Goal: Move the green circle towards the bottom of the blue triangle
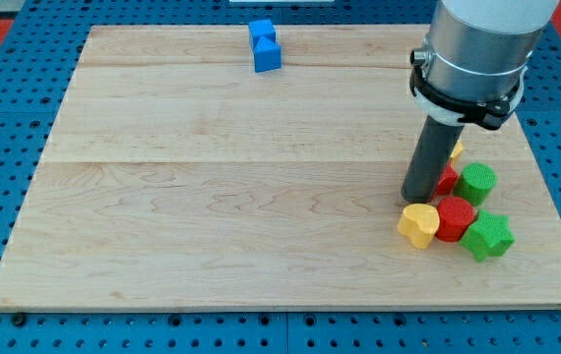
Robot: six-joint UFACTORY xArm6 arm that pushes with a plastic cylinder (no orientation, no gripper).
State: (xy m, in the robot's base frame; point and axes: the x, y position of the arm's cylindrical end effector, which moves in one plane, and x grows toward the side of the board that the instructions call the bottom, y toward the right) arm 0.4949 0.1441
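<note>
The green circle (477, 183) sits near the board's right edge, in a cluster of blocks. The blue triangle (267, 55) lies at the view's top, just left of centre, with a blue block (261, 30) touching it from above. My tip (419, 198) rests on the board at the left side of the cluster, left of the green circle, with a red block (447, 179) between them. The rod hides part of that red block and of a yellow block (455, 150) behind it.
A yellow heart (419, 225), a red round block (455, 217) and a green star (487, 236) lie below the green circle. The wooden board (212, 197) rests on a blue pegboard.
</note>
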